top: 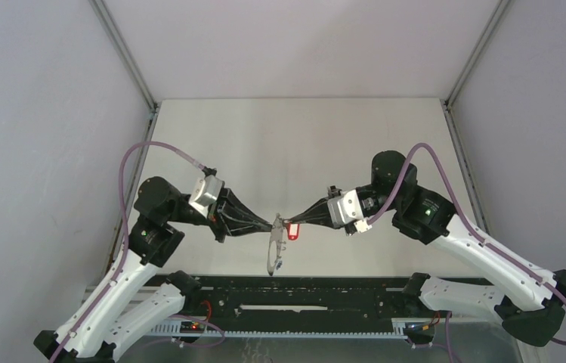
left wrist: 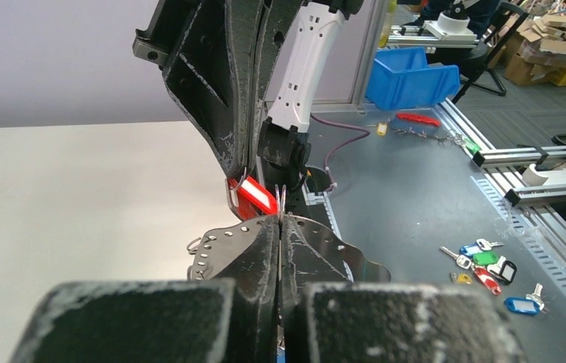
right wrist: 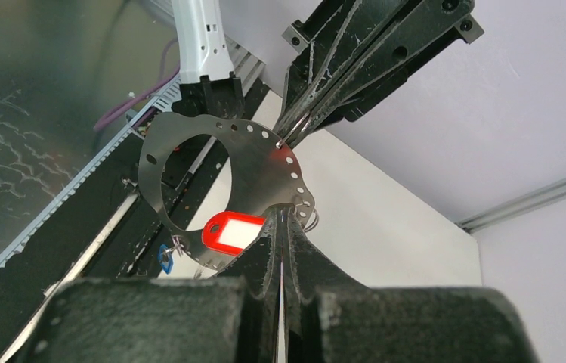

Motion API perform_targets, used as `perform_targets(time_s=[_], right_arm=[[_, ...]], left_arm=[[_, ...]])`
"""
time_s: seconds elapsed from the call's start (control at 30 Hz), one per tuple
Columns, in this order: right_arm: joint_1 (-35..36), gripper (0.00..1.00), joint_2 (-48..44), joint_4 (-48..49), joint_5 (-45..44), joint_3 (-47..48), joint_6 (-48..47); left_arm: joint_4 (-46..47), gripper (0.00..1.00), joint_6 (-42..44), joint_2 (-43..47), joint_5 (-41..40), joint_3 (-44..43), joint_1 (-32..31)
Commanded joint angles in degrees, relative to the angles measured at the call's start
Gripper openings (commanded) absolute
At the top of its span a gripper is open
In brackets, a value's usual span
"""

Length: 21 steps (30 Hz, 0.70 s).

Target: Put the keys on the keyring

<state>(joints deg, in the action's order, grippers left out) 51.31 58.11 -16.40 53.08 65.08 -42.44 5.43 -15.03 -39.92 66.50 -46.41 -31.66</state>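
Top external view: both arms meet above the middle of the table's (top: 355, 144) near edge. Between them, clear of the surface, hangs the flat grey metal keyring (top: 271, 251), a wide ring with small holes along its rim. The left gripper (left wrist: 281, 219) is clenched on that rim, the plate showing on both sides of its fingertips. The right gripper (right wrist: 283, 219) is also closed tight, at the end of the small red-headed key (right wrist: 233, 231), where the key meets the rim. I cannot tell whether its pads pinch the key's little loop or the plate itself. The small blue-headed key (right wrist: 165, 259) dangles from the lower rim and looks to be hung on already.

The step in hand seems to be threading the red one. To do it well, the left arm should hold the keyring rigid while the right arm makes only small, slow moves along the line of the loop. The right arm should avoid twisting, which could bend the thin wire or drag the plate out of the left grip. Neither hold should loosen until the key hangs freely.
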Motion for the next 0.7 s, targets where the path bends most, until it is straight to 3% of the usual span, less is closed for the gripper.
perform_targets(time_s=[0.0, 0.67], right_arm=[[1.13, 0.0, 0.02, 3.09, 0.22, 2.6, -1.13], [3.98, 0.0, 1.99, 1.7, 0.23, 4.75, -2.88]], left_arm=[[2.31, 0.0, 0.9, 0.13, 1.9, -1.85, -0.4], [3.2, 0.0, 2.86, -1.76, 1.99, -1.33, -1.02]])
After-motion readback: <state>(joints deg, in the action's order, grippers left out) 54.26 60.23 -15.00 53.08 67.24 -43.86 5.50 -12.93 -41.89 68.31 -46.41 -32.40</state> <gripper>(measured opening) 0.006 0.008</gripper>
